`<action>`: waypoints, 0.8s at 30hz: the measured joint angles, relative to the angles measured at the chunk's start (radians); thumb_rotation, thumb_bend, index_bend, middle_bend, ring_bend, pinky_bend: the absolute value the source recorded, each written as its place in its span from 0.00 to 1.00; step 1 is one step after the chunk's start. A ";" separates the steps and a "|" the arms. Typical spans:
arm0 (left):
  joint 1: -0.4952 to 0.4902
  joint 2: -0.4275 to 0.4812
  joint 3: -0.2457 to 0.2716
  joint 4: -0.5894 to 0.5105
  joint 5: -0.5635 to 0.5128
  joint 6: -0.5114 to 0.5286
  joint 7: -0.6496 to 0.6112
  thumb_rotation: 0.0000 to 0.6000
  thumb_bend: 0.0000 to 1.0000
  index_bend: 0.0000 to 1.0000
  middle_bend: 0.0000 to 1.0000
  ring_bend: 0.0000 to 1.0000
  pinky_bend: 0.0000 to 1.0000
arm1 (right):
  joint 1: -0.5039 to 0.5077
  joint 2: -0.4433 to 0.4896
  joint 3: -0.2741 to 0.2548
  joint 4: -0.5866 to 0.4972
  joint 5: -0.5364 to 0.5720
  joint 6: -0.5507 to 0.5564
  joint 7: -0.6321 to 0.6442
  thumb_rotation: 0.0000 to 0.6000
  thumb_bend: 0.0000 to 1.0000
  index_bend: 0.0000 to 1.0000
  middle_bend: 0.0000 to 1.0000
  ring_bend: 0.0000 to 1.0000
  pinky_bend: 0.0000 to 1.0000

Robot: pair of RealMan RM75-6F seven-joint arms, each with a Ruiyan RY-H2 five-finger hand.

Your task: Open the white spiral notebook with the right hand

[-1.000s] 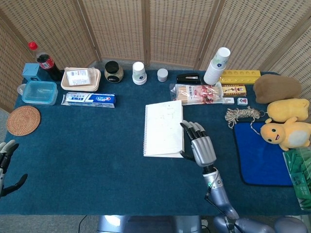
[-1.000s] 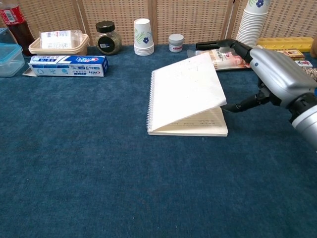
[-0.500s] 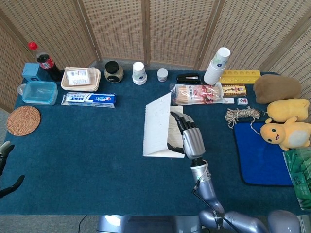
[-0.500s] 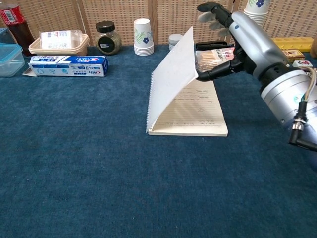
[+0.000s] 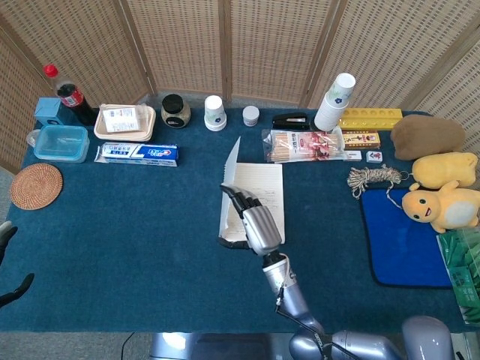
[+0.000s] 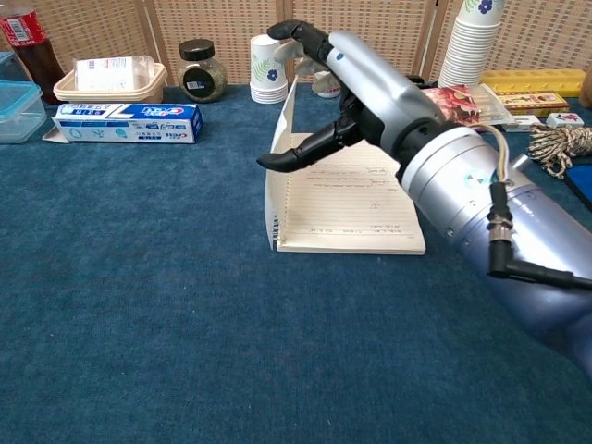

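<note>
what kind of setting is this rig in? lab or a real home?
Most likely a staged test or data-collection setup, not a lived-in room. A blue cloth-covered table holds an unrelated mix: toothpaste box, plush toys, stacked paper cups. Wicker folding screens wall off the background.

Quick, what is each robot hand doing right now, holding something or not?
Right robot hand: fingers spread, pushing the notebook cover upright, gripping nothing.
Left robot hand: only a sliver shows at the edge of the picture; cannot be told.
</note>
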 measured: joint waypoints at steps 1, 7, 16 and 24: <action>0.001 -0.002 0.001 0.006 -0.001 0.000 -0.006 1.00 0.25 0.09 0.04 0.00 0.00 | 0.002 -0.004 -0.001 -0.006 0.007 -0.004 -0.008 1.00 0.14 0.08 0.16 0.15 0.21; 0.008 -0.012 0.004 0.035 -0.005 0.001 -0.037 1.00 0.25 0.09 0.04 0.00 0.00 | 0.015 -0.031 -0.014 -0.023 0.049 -0.035 -0.045 1.00 0.13 0.08 0.14 0.15 0.23; 0.023 -0.022 0.004 0.078 -0.010 0.017 -0.083 1.00 0.25 0.09 0.04 0.00 0.00 | 0.040 -0.072 -0.027 -0.021 0.052 -0.049 -0.080 1.00 0.13 0.08 0.14 0.15 0.23; 0.024 -0.028 0.004 0.096 -0.005 0.017 -0.097 1.00 0.25 0.09 0.04 0.00 0.00 | 0.039 -0.037 -0.032 -0.099 0.031 -0.048 -0.077 1.00 0.13 0.07 0.14 0.15 0.23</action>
